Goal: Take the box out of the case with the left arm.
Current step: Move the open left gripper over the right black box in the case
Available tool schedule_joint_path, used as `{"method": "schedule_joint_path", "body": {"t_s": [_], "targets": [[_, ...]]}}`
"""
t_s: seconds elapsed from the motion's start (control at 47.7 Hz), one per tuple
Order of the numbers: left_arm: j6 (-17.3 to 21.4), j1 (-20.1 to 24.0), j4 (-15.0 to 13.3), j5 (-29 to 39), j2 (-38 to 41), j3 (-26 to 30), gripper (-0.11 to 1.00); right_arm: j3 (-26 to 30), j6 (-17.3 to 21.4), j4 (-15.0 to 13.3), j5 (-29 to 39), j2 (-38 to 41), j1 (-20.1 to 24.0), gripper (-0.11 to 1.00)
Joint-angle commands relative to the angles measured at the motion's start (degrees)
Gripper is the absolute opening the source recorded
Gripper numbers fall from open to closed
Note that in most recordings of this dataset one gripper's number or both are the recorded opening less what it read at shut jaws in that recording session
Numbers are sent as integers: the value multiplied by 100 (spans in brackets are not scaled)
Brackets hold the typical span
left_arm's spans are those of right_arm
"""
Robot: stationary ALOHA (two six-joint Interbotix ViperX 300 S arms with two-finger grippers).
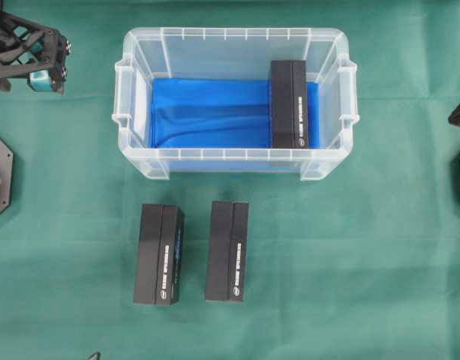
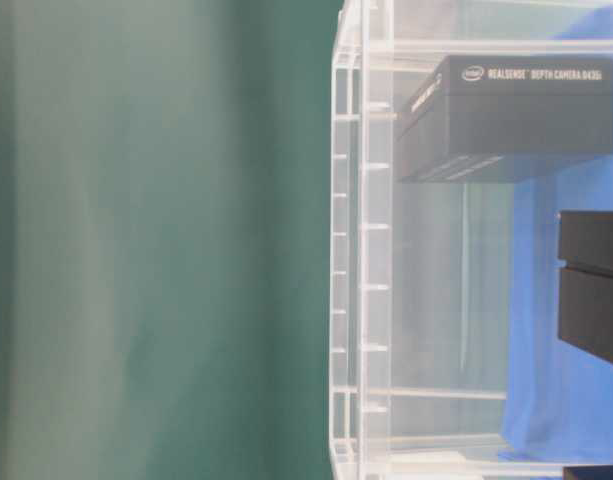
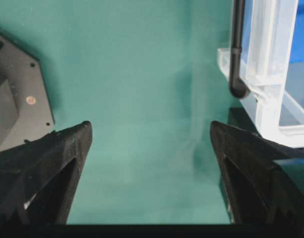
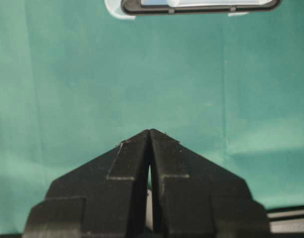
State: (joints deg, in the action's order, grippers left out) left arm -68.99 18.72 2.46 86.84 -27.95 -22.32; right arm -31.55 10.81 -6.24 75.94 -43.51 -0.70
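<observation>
I see my left gripper (image 3: 151,130) wide open and empty, left of the case (image 1: 139,161), whose box (image 1: 290,105) sits at its right end.

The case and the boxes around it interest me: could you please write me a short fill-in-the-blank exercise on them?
1. The number of boxes inside the case is ____.
2. The number of black boxes on the green cloth in front of the case is ____.
3. The cloth lining the case bottom is ____.
4. The left end effector is ____.

Answers: one; two; blue; open
</observation>
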Motion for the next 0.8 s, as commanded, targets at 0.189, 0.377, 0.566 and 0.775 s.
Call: {"method": "schedule_joint_path", "body": {"t_s": [0.189, 0.377, 0.566, 0.775], "targets": [[0, -62, -9, -62, 62, 141, 95, 158, 0, 0, -18, 18, -9, 0], [-88, -193, -62, -246, 334, 387, 95, 158, 0, 0, -18, 18, -9, 0], [-202, -369, -62, -246, 976, 1002, 95, 149, 0, 0, -18, 18, -9, 0], [-211, -571, -62, -220, 1951, 2083, 95, 158, -9, -9, -26, 18, 0, 0]]}}
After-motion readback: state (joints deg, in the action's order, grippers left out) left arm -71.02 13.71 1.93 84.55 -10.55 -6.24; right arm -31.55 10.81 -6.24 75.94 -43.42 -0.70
